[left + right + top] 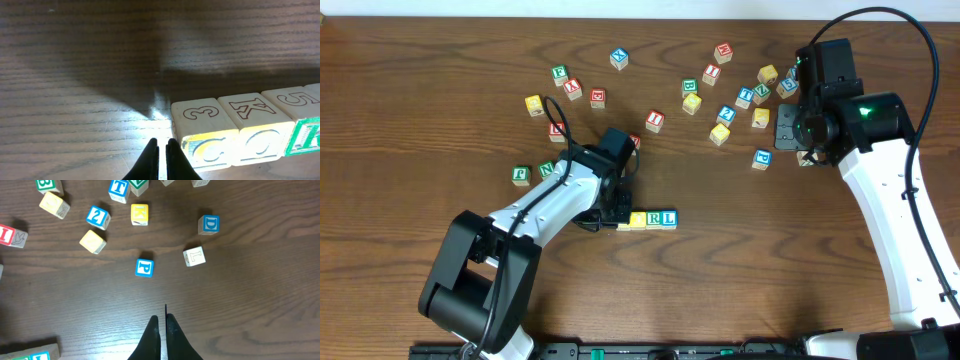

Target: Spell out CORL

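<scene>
- The cubes (654, 218) spell CORL in a row on the desk (770, 280).
- The left hand (162, 150) is closed, empty, just beside the C cube (205, 144); the right hand (162, 325) is closed and empty too, but well away from the row.
- Spelling seems finished; next, withdraw without pushing them.

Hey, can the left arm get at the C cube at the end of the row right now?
Probably yes. The left gripper sits shut right beside the C cube, with nothing between them; only the O cube abuts its far side. To grasp, it would need to open.
</scene>
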